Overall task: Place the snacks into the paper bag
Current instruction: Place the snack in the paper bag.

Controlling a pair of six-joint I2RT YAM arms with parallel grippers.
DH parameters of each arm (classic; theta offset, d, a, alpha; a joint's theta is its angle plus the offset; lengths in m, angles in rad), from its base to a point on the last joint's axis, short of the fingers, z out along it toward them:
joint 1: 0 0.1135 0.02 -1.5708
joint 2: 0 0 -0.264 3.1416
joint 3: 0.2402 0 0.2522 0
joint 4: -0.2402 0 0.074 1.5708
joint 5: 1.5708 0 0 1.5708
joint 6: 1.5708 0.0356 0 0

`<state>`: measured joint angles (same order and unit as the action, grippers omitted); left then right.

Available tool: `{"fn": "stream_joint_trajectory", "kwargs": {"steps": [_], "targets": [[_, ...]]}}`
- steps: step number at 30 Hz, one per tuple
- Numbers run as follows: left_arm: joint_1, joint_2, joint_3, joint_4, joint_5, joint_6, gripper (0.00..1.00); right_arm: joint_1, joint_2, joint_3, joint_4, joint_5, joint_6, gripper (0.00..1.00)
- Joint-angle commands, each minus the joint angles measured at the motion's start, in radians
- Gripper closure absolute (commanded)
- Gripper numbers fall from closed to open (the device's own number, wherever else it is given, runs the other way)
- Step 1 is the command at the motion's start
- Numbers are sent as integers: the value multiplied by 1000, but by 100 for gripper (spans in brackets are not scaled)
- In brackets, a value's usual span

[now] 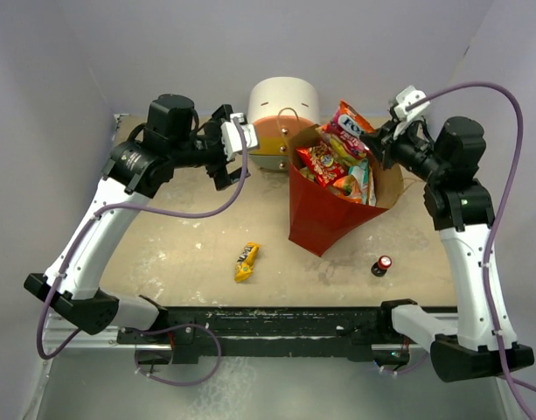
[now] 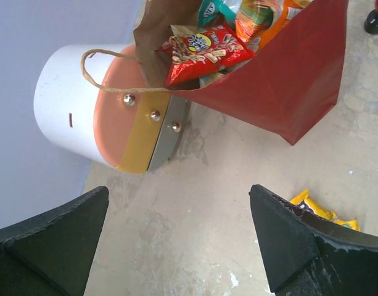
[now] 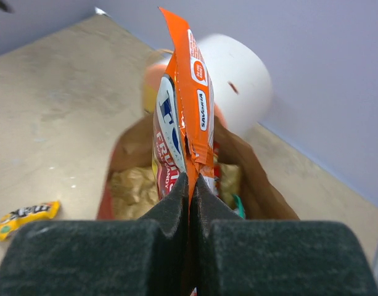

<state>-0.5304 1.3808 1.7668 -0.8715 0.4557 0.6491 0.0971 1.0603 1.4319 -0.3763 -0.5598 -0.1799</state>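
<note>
Bare table (image 2: 195, 246) under left gripper (image 2: 178, 200), jaws wide, empty; right gripper (image 3: 192, 182) clamped on orange packet (image 3: 198, 92) over paper bag (image 3: 262, 197) mouth; packet's lower edge hidden between jaws

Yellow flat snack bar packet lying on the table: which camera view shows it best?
Top external: the yellow bar packet lies whole and unobstructed. Left wrist shows only part of it, tucked behind the left gripper finger; right wrist catches it small, near the left edge.
</note>
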Motion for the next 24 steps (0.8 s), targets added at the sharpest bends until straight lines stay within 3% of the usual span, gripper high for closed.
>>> {"fn": "stream_joint_trajectory", "kwargs": {"steps": [1,16,24], "targets": [[6,-8,-19,78,-46,-24,1,-4,18,-10,26,228,60,100],[4,-11,-103,126,-82,-15,1,-4,60,-247,144,173,329,100],[4,-17,-118,130,-72,-17,1,-4,79,-251,143,299,308,79]]}}
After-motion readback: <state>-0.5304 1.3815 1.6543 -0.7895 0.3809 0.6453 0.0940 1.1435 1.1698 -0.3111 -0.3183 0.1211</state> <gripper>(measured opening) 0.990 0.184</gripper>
